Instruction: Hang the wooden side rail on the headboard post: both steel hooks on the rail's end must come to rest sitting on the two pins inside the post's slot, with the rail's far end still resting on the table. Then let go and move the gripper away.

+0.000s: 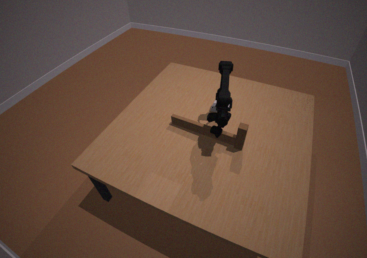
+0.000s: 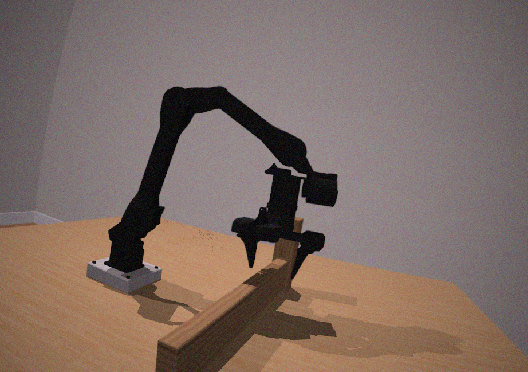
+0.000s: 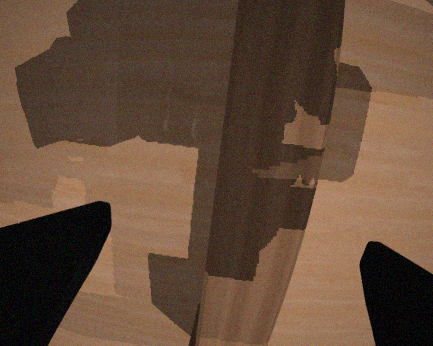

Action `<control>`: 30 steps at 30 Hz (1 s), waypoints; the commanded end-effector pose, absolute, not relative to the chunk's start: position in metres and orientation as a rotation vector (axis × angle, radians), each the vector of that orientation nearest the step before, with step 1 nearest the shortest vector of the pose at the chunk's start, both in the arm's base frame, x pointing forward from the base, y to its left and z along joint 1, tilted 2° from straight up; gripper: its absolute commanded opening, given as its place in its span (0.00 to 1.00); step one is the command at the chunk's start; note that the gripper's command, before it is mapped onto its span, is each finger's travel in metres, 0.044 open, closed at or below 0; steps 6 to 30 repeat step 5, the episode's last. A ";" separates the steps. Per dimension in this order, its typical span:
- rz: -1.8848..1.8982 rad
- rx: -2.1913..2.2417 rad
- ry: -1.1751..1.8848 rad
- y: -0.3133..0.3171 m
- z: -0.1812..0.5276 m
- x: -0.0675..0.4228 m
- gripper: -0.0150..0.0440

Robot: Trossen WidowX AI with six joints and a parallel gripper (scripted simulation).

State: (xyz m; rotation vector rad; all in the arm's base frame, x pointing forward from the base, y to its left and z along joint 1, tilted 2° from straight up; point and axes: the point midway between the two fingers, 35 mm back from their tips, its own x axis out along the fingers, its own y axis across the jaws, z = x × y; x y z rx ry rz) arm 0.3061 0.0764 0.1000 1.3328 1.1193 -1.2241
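Base [image 2: 146,277] at left on the counter [image 2: 63,308]. Rail [image 2: 221,316] running from near corner up to the post [image 2: 286,248], butted against it, far end down on the counter. Hooks and pins hidden. Pincer [image 2: 272,263] spread wide above the rail, gripping nothing, fingers [image 2: 250,253] clear either side.

The joint where the side rail [image 2: 221,321] meets the headboard post [image 2: 286,248] is in plain view beside my gripper; hooks, pins and slot stay unseen. The rail's near end runs off the exterior view's bottom edge. In the wrist view my fingers are cropped at the frame's lower corners, and shadow muddies the rail's top.
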 end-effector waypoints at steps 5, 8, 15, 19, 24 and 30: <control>-1.226 1.335 1.118 0.076 0.100 0.306 1.00; -1.226 1.335 1.118 0.076 0.100 0.306 1.00; -1.226 1.335 1.118 0.076 0.100 0.306 1.00; -1.226 1.335 1.118 0.076 0.100 0.306 1.00; -1.226 1.335 1.118 0.076 0.100 0.306 1.00; -1.226 1.335 1.118 0.076 0.100 0.306 1.00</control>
